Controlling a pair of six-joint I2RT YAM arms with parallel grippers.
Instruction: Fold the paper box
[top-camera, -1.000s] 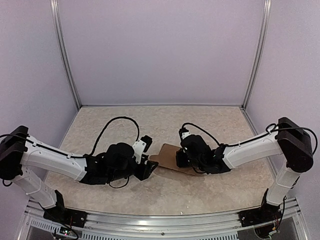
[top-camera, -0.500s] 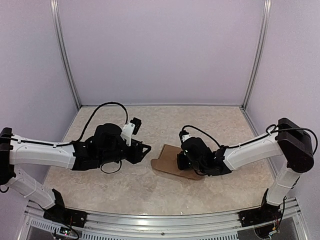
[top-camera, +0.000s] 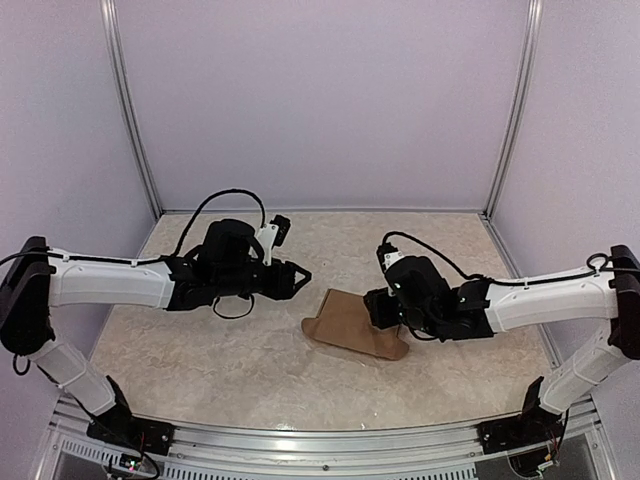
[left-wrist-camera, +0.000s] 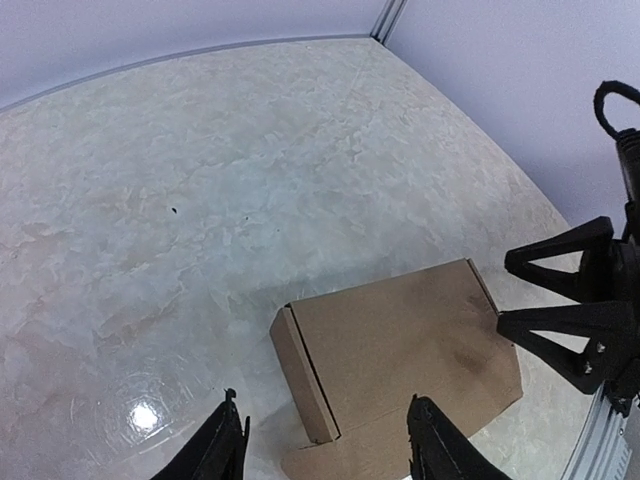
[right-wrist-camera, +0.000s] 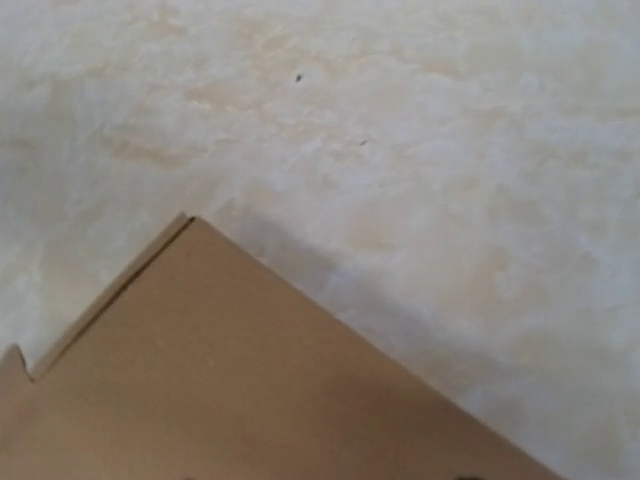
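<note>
It was a lab test cell: pale walls (top-camera: 320, 100) and aluminium posts (top-camera: 131, 110) enclosed a marbled tabletop (top-camera: 250, 370), with a mounting rail (top-camera: 320, 440) at 6 o'clock.

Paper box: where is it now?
Top view: paper box lies flat near table centre, right claw at its right edge, left claw apart to its upper left.

Brown paper box (top-camera: 353, 324), beige marbled table (top-camera: 420, 250)

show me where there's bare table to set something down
Bare table: the far strip along the back wall, and the near strip before the paper box. Crowded mid-table, where left gripper and right gripper flank the box.
</note>
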